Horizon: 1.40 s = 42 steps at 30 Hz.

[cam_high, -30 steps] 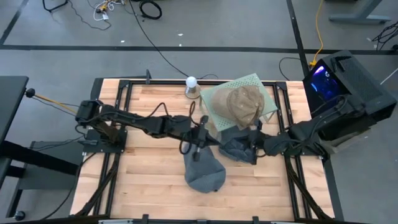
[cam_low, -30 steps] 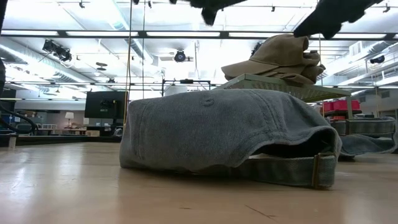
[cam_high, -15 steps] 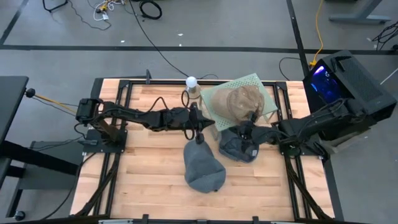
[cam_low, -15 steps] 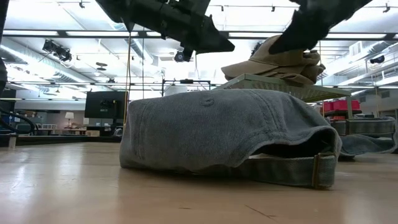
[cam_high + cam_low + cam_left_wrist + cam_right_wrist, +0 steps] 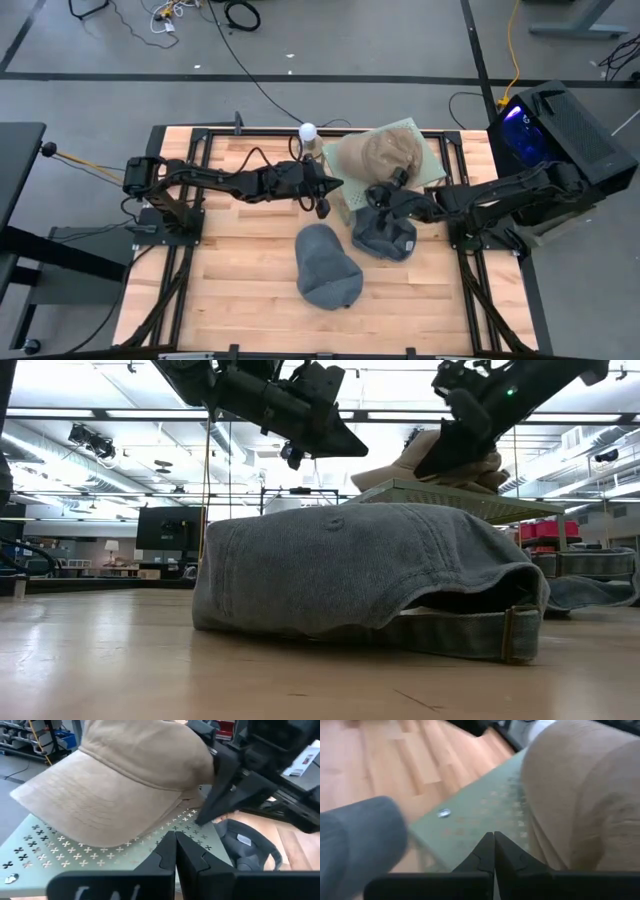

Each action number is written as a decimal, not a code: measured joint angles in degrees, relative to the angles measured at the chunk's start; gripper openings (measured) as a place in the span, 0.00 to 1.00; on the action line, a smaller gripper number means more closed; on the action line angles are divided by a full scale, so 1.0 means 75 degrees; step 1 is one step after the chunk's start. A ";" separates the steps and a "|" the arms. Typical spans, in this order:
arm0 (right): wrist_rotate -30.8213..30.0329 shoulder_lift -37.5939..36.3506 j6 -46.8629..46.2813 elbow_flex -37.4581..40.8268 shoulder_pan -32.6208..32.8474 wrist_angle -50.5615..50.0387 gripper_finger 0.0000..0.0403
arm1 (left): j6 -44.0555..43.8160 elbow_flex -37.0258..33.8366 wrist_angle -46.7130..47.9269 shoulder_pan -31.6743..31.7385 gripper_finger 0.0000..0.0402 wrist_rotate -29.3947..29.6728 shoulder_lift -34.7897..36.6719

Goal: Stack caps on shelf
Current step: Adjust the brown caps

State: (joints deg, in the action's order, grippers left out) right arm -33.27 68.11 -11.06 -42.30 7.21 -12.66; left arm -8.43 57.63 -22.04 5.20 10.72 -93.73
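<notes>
- A slate blue-grey cap (image 5: 360, 575) lies nearest on the wooden table (image 5: 240, 290), crown up, its strap and buckle facing the low camera; from above it (image 5: 328, 265) sits alone near the table's middle, apart from both arms.
- A second blue-grey cap (image 5: 385, 233) lies just beyond it, against the foot of the shelf, under the right arm's wrist; its inner label (image 5: 243, 839) shows in the left wrist view.
- The left gripper (image 5: 322, 203) hangs above the table just beside the shelf's left edge, fingers pressed together on nothing; in its own view the closed fingertips (image 5: 175, 840) point at the perforated panel.
- The right gripper (image 5: 384, 190) reaches in over the shelf's front edge, close against the tan caps, its fingers (image 5: 494, 851) likewise clenched empty.
- The shelf (image 5: 412, 133), a pale green perforated panel, stands at the table's far right part; a tan cap pile (image 5: 378, 156) rests on it, brim (image 5: 95, 815) overhanging the panel toward the left gripper.
- A white ball-topped object (image 5: 308, 134) stands at the far edge, just left of the shelf.
- A black box with blue light (image 5: 550, 125) sits off the table, far right.
- Cables (image 5: 240, 14) lie on the grey floor beyond.
</notes>
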 joint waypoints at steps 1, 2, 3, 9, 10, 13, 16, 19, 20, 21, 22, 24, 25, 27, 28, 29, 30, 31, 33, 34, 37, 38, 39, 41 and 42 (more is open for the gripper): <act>-0.0133 -0.0003 -0.0001 0.0000 -0.0046 0.0021 0.01 | 0.0001 0.0000 0.0000 -0.0002 0.01 0.0002 0.0000; -0.0282 -0.0008 -0.0010 0.0000 -0.0079 0.0012 0.01 | 0.0004 0.0000 0.0000 -0.0002 0.01 -0.0002 0.0000; -0.0460 -0.0011 -0.0051 0.0000 -0.0103 -0.0014 0.01 | 0.0009 0.0000 0.0000 0.0000 0.01 0.0005 0.0000; -0.1230 -0.0025 -0.0077 0.0000 -0.0109 -0.0178 0.01 | 0.0024 0.0000 -0.0003 0.0078 0.01 0.0029 0.0000; -0.1271 -0.0030 -0.0107 0.0000 -0.0109 -0.0205 0.01 | 0.0059 0.0000 -0.0003 0.0103 0.01 0.0029 0.0000; -0.0584 -0.0194 -0.0092 0.0000 -0.0112 -0.0196 0.01 | 0.0093 0.0000 0.0000 0.0157 0.01 0.0029 0.0000; 0.0538 -0.0640 -0.0062 0.0000 -0.0080 -0.0207 0.01 | 0.0093 0.0000 -0.0003 0.0202 0.01 0.0029 0.0000; 0.0914 -0.1320 -0.0039 0.0000 0.0022 -0.0331 0.01 | 0.0088 0.0001 -0.0079 0.0229 0.01 0.0018 -0.0003; 0.0899 -0.1595 -0.0030 0.0000 0.0067 -0.0448 0.01 | 0.0074 0.0015 -0.0111 0.0230 0.01 0.0009 -0.0003; 0.0830 -0.1855 -0.0036 0.0000 0.0116 -0.0578 0.01 | 0.0083 0.0058 -0.0110 0.0234 0.01 0.0000 -0.0003; 0.0720 -0.2134 -0.0068 0.0000 0.0165 -0.0735 0.01 | 0.0093 0.0125 -0.0108 0.0235 0.01 -0.0007 -0.0009; 0.0323 -0.2691 -0.0284 0.0000 0.0273 -0.1261 0.01 | 0.0151 0.0290 -0.0114 0.0252 0.01 -0.0191 -0.0009; 0.0062 -0.2946 -0.0462 0.0000 0.0322 -0.1577 0.01 | 0.0218 0.0386 -0.0114 0.0252 0.01 -0.0333 -0.0009; -0.0508 -0.3382 -0.0946 0.0000 0.0393 -0.2321 0.01 | 0.0267 0.0611 -0.0093 0.0252 0.01 -0.0508 -0.0009; -0.0762 -0.3558 -0.1244 0.0000 0.0419 -0.2709 0.01 | 0.0273 0.0773 0.0013 0.0252 0.01 -0.0556 -0.0009; -0.0974 -0.3699 -0.1544 0.0000 0.0440 -0.3093 0.01 | 0.0279 0.0951 0.0171 0.0258 0.01 -0.0585 -0.0009; -0.1121 -0.3814 -0.1834 0.0000 0.0449 -0.3434 0.01 | 0.0280 0.1121 0.0372 0.0273 0.01 -0.0591 -0.0009; -0.1232 -0.3907 -0.2125 0.0000 0.0451 -0.3772 0.01 | 0.0280 0.1311 0.0606 0.0303 0.01 -0.0590 -0.0074; -0.1318 -0.4000 -0.2641 0.0000 0.0451 -0.4314 0.01 | 0.0266 0.1661 0.1077 0.0384 0.01 -0.0589 -0.0232; -0.1389 -0.4000 -0.2881 0.0000 0.0451 -0.4544 0.01 | 0.0236 0.1818 0.1314 0.0423 0.01 -0.0585 -0.0350; -0.1633 -0.3995 -0.3555 0.0000 0.0448 -0.5341 0.01 | 0.0210 0.2400 0.1775 0.0556 0.00 -0.0603 -0.0746; -0.1690 -0.3995 -0.3819 0.0000 0.0448 -0.5593 0.01 | 0.0210 0.2604 0.1874 0.0604 0.00 -0.0606 -0.0892; -0.1746 -0.3995 -0.4049 0.0000 0.0445 -0.5877 0.01 | 0.0210 0.2747 0.1989 0.0647 0.00 -0.0603 -0.1040; -0.1908 -0.3998 -0.4569 0.0000 0.0445 -0.6435 0.01 | 0.0180 0.2945 0.2083 0.0716 0.00 -0.0606 -0.1296; -0.2013 -0.3995 -0.4782 0.0000 0.0445 -0.6656 0.00 | 0.0171 0.3026 0.2131 0.0740 0.00 -0.0603 -0.1425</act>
State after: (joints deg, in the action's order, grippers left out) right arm -48.37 38.15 -46.93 -42.30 10.55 -62.58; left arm -7.15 80.32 -6.06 10.76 6.20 -104.42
